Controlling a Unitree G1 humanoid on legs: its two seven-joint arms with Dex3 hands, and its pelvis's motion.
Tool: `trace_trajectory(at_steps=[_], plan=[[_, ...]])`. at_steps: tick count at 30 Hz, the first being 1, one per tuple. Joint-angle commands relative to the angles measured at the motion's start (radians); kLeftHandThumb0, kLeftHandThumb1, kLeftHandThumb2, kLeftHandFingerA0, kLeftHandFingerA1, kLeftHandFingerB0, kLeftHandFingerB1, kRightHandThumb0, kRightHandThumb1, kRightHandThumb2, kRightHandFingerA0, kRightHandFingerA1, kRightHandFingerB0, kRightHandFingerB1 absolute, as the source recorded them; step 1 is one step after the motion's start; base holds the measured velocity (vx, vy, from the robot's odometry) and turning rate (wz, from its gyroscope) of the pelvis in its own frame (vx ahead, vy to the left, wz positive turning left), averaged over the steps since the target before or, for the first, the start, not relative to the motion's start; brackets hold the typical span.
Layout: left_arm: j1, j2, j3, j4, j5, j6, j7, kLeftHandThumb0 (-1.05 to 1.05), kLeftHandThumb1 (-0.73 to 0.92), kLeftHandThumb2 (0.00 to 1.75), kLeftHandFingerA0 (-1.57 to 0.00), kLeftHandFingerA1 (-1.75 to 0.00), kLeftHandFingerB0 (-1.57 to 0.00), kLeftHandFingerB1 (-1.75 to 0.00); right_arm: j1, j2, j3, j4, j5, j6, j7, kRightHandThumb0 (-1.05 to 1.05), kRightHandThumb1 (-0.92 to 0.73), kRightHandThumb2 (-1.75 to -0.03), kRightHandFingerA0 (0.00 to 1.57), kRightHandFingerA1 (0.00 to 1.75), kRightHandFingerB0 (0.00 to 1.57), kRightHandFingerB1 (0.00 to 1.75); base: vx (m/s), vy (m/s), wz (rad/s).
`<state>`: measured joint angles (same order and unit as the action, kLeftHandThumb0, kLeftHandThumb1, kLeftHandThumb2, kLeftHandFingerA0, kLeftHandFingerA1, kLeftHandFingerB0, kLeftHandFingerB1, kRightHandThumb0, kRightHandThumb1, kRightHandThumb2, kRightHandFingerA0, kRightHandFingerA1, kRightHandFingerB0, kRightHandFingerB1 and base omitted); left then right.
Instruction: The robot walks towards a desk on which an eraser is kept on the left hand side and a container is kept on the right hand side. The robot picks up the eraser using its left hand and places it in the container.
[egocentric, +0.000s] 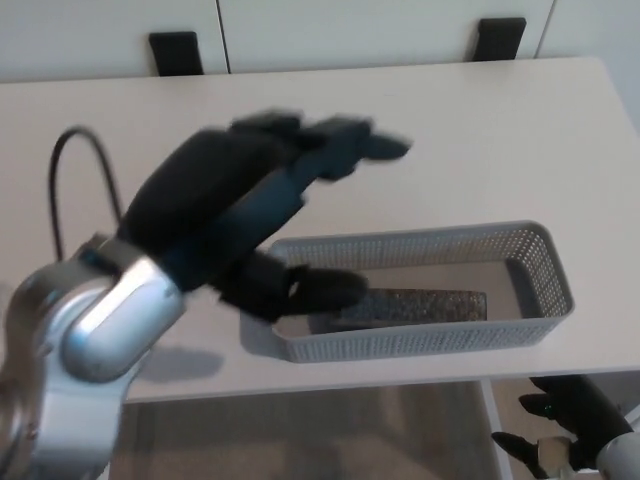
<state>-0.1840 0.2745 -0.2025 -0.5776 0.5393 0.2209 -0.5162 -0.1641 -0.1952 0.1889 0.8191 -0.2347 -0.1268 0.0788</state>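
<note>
Inside the container (540, 268) on the desk (480, 130) lay the eraser (420, 305); left robot hand (240, 215) hovered spread wide, empty, right robot hand (570, 425) low, state unclear.

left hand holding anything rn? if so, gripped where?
Nothing held. The left hand is empty with fingers spread, above the desk. The eraser lies flat in the container.
</note>
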Motion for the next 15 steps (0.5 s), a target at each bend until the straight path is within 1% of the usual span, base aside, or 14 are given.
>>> trace_trajectory(at_steps=[1, 2, 3, 4, 6, 7, 8, 9, 10, 11, 12, 13, 14, 15], plan=[[0.672, 0.113, 0.785, -0.221, -1.449, -0.233, -0.715, -1.03, 0.64, 1.12, -0.37, -0.53, -0.33, -0.50, 0.119, -0.038, 0.026, 0.103, -0.031, -0.045, 0.001, -0.24, -0.56, -0.59, 0.15, 0.46, 0.08, 0.28, 0.00, 0.000, 0.00], [0.671, 0.109, 0.807, -0.210, -1.449, -0.276, -0.728, -1.05, 0.67, 1.15, -0.34, -0.53, -0.29, -0.49, 0.129, -0.032, 0.009, 0.109, -0.009, -0.048, 0.011, -0.21, -0.57, -0.59, 0.13, 0.46, 0.08, 0.28, 0.00, 0.000, 0.00], [0.681, 0.100, 0.824, -0.194, -1.475, -0.266, -0.748, -1.02, 0.64, 1.11, -0.37, -0.54, -0.34, -0.52, 0.130, -0.031, 0.007, 0.127, -0.008, -0.054, 0.008, -0.22, -0.56, -0.59, 0.14, 0.46, 0.08, 0.28, 0.00, 0.000, 0.00], [0.706, 0.096, 0.858, -0.182, -1.514, -0.216, -0.762, -1.05, 0.83, 0.66, -0.40, -0.44, -0.45, -0.46, 0.132, -0.035, 0.016, 0.138, -0.020, -0.060, -0.001, -0.25, -0.56, -0.58, 0.14, 0.46, 0.08, 0.29, 0.00, 0.000, 0.00], [0.712, 0.102, 0.872, -0.174, -1.516, -0.211, -0.778, -1.05, 0.84, 0.67, -0.40, -0.44, -0.45, -0.47, 0.137, -0.036, 0.017, 0.148, -0.022, -0.063, -0.003, -0.26, -0.56, -0.59, 0.14, 0.46, 0.08, 0.28, 0.00, 0.000, 0.00], [0.693, 0.115, 0.901, -0.165, -1.499, -0.262, -0.797, -1.02, 0.65, 1.12, -0.32, -0.55, -0.26, -0.51, 0.134, -0.037, 0.019, 0.161, -0.028, -0.060, -0.016, -0.26, -0.56, -0.58, 0.16, 0.45, 0.08, 0.31, 0.00, 0.000, 0.00], [0.697, 0.112, 0.921, -0.165, -1.515, -0.263, -0.791, -1.05, 0.87, 0.68, -0.38, -0.48, -0.35, -0.48, 0.135, -0.038, 0.020, 0.168, -0.029, -0.061, -0.017, -0.26, -0.57, -0.58, 0.15, 0.45, 0.09, 0.29, 0.00, 0.000, 0.00], [0.700, 0.112, 0.923, -0.164, -1.518, -0.261, -0.792, -1.05, 0.87, 0.68, -0.38, -0.48, -0.35, -0.48, 0.136, -0.038, 0.020, 0.171, -0.029, -0.062, -0.018, -0.26, -0.57, -0.58, 0.15, 0.45, 0.09, 0.29, 0.00, 0.000, 0.00], [0.692, 0.099, 0.936, -0.154, -1.546, -0.268, -0.798, -0.95, 0.63, 1.10, -0.37, -0.56, -0.16, -0.46, 0.138, -0.038, 0.019, 0.173, -0.029, -0.061, -0.018, -0.26, -0.57, -0.58, 0.15, 0.44, 0.09, 0.28, 0.00, 0.000, 0.00], [0.688, 0.096, 0.951, -0.146, -1.555, -0.275, -0.802, -1.05, 0.86, 0.67, -0.38, -0.48, -0.33, -0.48, 0.138, -0.038, 0.019, 0.175, -0.028, -0.062, -0.017, -0.25, -0.57, -0.59, 0.15, 0.45, 0.09, 0.28, 0.00, 0.000, 0.00], [0.695, 0.118, 0.975, -0.142, -1.548, -0.251, -0.816, -1.01, 0.62, 1.09, -0.33, -0.59, -0.21, -0.52, 0.138, -0.038, 0.017, 0.180, -0.026, -0.063, -0.014, -0.25, -0.57, -0.59, 0.14, 0.45, 0.08, 0.27, 0.00, 0.000, 0.00], [0.705, 0.147, 0.991, -0.143, -1.546, -0.206, -0.834, -1.01, 0.62, 1.09, -0.33, -0.59, -0.21, -0.52, 0.138, -0.038, 0.016, 0.181, -0.024, -0.062, -0.012, -0.25, -0.57, -0.59, 0.14, 0.45, 0.08, 0.27, 0.00, 0.000, 0.00], [0.674, 0.091, 0.963, -0.143, -1.586, -0.259, -0.783, -1.05, 0.84, 0.66, -0.45, -0.48, -0.36, -0.48, 0.138, -0.038, 0.016, 0.184, -0.024, -0.061, -0.012, -0.25, -0.57, -0.59, 0.14, 0.45, 0.08, 0.27, 0.00, 0.000, 0.00], [0.677, 0.107, 0.986, -0.138, -1.583, -0.251, -0.798, -1.05, 0.85, 0.68, -0.43, -0.50, -0.35, -0.49, 0.139, -0.036, 0.015, 0.186, -0.022, -0.063, -0.012, -0.24, -0.57, -0.59, 0.14, 0.45, 0.08, 0.27, 0.00, 0.000, 0.00]])
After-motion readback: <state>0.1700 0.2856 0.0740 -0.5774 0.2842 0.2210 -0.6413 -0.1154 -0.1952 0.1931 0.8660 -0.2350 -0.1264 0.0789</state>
